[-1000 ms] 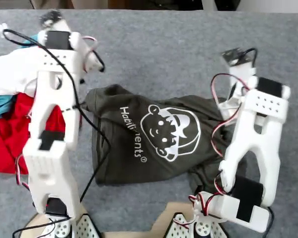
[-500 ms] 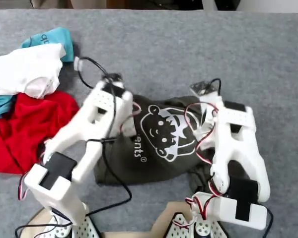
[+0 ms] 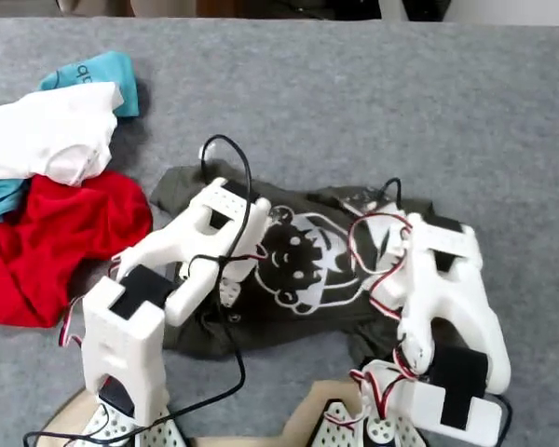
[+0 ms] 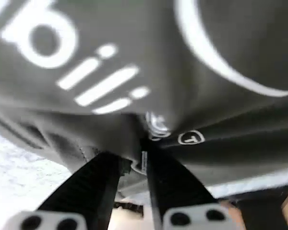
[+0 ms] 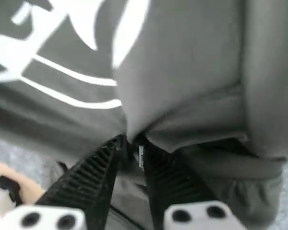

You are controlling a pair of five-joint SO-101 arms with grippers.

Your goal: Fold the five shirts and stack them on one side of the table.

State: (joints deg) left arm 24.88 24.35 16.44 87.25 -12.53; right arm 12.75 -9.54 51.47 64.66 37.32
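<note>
Your left gripper (image 4: 134, 155) and right gripper (image 5: 132, 143) each pinched the dark shirt (image 3: 289, 321).
The shirt lay crumpled mid-table (image 3: 401, 112) between your arms. The left fingers were closed on a fold by the white lettering and the right on a fold beside the print, with the red shirt (image 3: 47, 242) and white shirt (image 3: 47, 130) heaped nearby.

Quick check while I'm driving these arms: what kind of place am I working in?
Probably a lab or hobby workbench: a table covered in grey felt, a wooden base at its near edge, and a dark shirt and a red shirt lying loose.
</note>
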